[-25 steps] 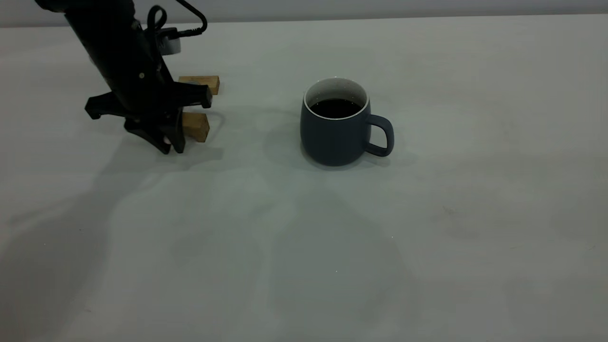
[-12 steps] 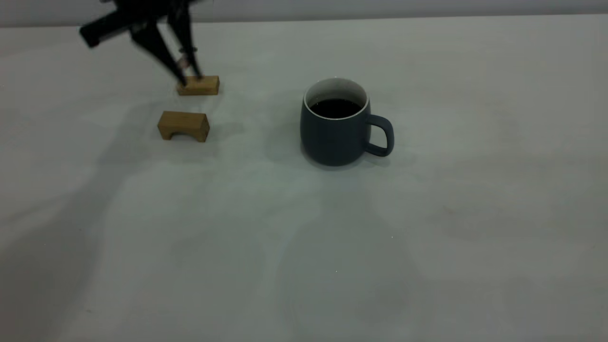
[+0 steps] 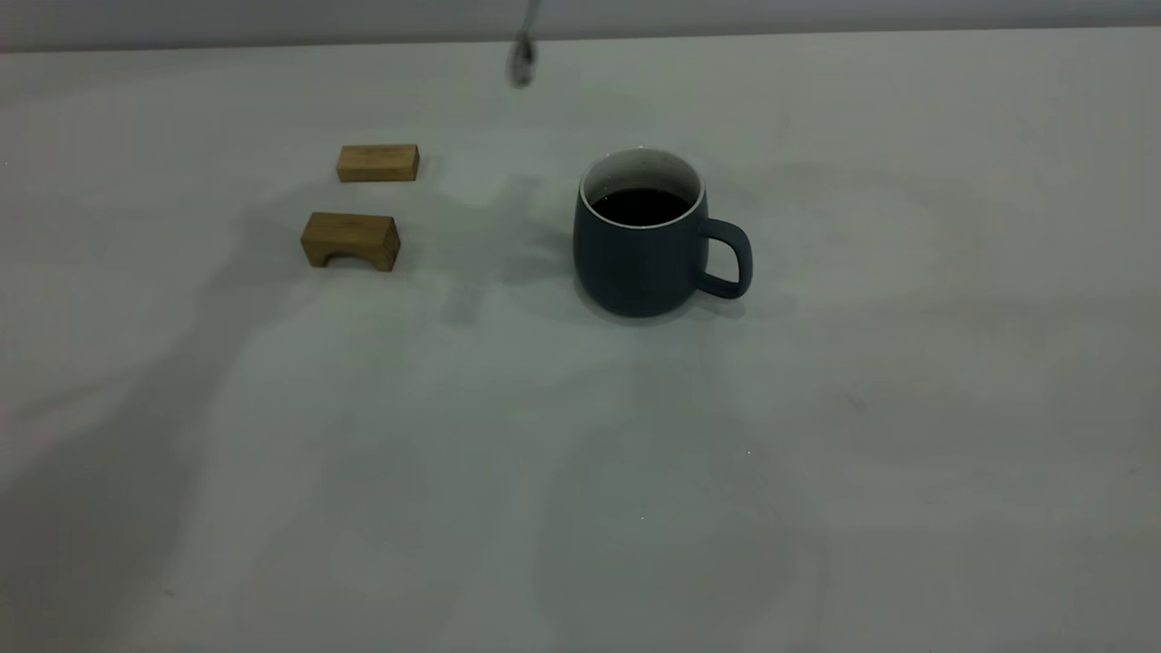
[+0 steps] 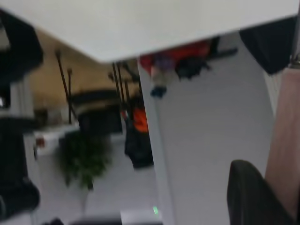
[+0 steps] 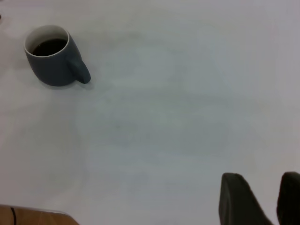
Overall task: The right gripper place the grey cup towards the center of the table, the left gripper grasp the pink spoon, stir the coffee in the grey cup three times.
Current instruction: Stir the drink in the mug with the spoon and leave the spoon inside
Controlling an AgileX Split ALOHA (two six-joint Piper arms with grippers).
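In the exterior view, the left arm that was seen over the wooden blocks half a second ago is no longer in frame; only the metal bowl of the pink spoon (image 3: 521, 60) is seen, blurred, hanging at the top edge, up and to the left of the grey cup (image 3: 642, 238). The cup is found near the middle of the table (image 3: 580, 472), handle to the right, with dark coffee (image 3: 640, 206) inside. Two wooden blocks (image 3: 351, 239) are left well to the cup's left, unmoved. In the left wrist view, one dark finger of the left gripper (image 4: 255, 197) is seen against a pale pink strip, taken to be the spoon's handle (image 4: 283, 140), so the gripper appears closed on the spoon; the cup is not shown there. In the right wrist view, the right gripper (image 5: 265, 199) is seen with its two fingers set slightly apart, holding nothing, well apart from the cup (image 5: 54, 58).
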